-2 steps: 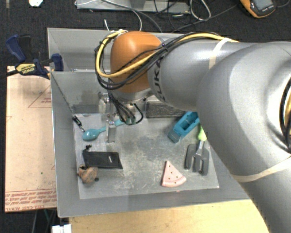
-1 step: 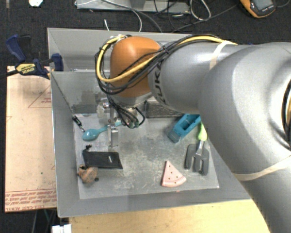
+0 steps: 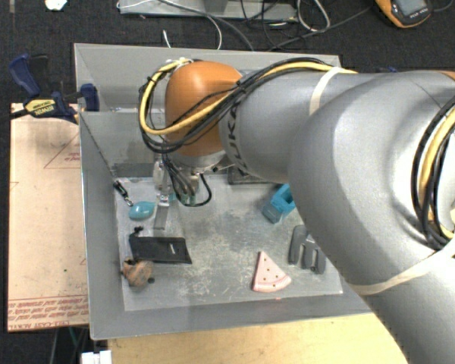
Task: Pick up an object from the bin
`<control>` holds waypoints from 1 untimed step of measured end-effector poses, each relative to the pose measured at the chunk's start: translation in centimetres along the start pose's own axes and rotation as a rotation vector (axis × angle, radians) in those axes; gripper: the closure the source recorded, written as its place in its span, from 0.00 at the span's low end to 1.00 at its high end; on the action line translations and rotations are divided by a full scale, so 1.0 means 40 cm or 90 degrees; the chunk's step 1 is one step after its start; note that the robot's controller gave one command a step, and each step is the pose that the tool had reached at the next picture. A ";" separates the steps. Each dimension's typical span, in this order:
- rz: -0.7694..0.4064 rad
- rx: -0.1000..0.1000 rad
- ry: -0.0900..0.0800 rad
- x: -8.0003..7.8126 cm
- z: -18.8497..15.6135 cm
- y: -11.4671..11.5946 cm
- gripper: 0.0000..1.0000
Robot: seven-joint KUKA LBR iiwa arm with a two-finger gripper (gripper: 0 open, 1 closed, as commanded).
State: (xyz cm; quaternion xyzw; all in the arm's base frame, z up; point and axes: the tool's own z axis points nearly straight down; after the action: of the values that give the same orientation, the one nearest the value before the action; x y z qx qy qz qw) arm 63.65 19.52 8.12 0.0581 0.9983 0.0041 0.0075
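Several small things lie loose on the scuffed grey metal bin point(image 3: 220, 241) and none looks lifted, so the pick seems wholly ahead (whether the jaws are open or closed I cannot tell). They hang low under the orange wrist cover point(image 3: 201, 105), just beside a small teal piece point(image 3: 142, 211) near the left wall, a flat black card point(image 3: 161, 249) close by. Beyond the bin, cables point(image 3: 288, 6) trail over a dark floor point(image 3: 30, 51).

Carrier: grey metal bin point(image 3: 220, 237), floor scuffed.
Landmark: pink wedge point(image 3: 270, 274), near the front wall.
Right of wedge: grey pieces point(image 3: 305, 249), near.
Behind wedge: blue block point(image 3: 279, 202).
Left of wedge: black flat card point(image 3: 161, 249); brown lump point(image 3: 138, 272) just beside its front corner.
Left and behind: teal blob point(image 3: 142, 211).
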 end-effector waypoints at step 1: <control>-0.182 -0.001 -0.003 -0.021 0.020 0.029 0.00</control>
State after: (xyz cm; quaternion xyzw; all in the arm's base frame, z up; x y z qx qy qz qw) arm 64.62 20.56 7.35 -0.0851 0.9963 0.0039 0.0102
